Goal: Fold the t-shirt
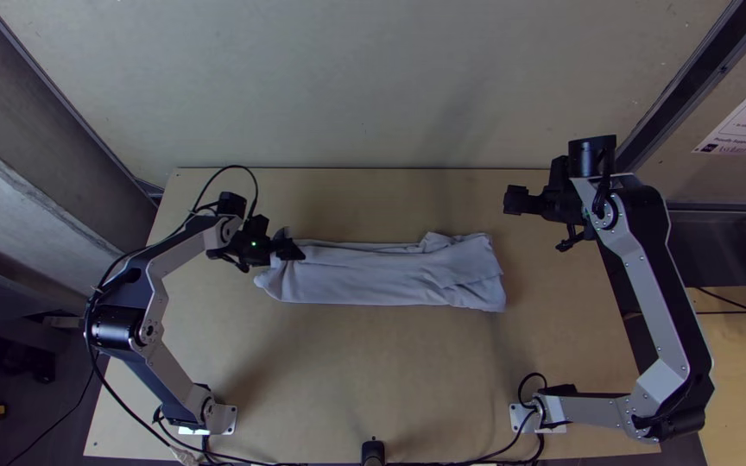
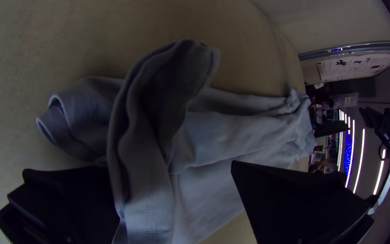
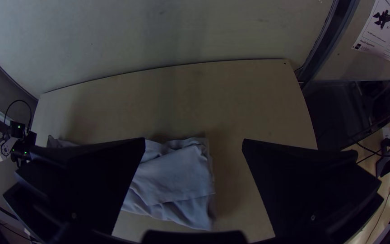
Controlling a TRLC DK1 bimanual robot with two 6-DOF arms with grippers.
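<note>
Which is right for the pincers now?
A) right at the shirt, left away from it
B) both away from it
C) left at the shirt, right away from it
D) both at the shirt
C: the left pincer has its fingers apart with raised cloth of the shirt between them, while the right pincer hangs off beyond the shirt's other end.

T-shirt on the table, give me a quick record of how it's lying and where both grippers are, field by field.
garment: pale grey t-shirt
shape: long, narrow strip, wrinkled
place: across the wooden table
left end: bunched, one fold standing up
left gripper: at that end, open, cloth between its fingers
right gripper: open, clear of the cloth, near the strip's right end
</note>
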